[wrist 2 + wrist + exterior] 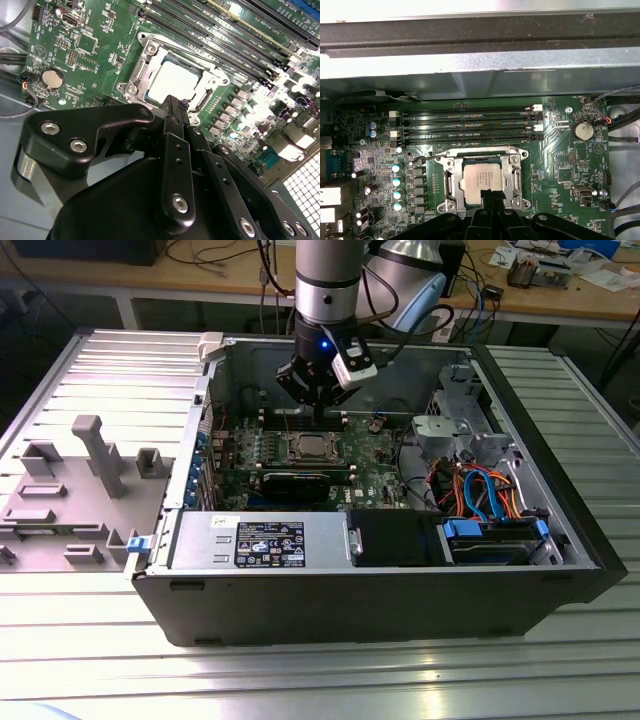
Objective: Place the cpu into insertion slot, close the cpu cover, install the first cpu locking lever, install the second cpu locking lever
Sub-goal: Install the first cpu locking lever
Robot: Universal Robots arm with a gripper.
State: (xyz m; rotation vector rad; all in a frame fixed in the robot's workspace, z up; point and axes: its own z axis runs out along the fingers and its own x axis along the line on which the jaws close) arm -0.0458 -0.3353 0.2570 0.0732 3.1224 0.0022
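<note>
The jaws are pinched together and empty, apparently for pressing rather than gripping. Just beneath their tips the cpu (481, 181) is seated in the insertion slot (480, 161), framed by the cpu cover (451, 181).

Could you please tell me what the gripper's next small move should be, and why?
Probably a slight press downward: the gripper, jaws closed, sits at the edge of the cpu cover, which already lies flat around the seated cpu.

Hangs vertically on 1 upright silver arm (325, 280), gripper (317, 415) pointing straight down, 2 black fingers (176, 150) pressed together at the tips, linkages splayed behind them.
</note>
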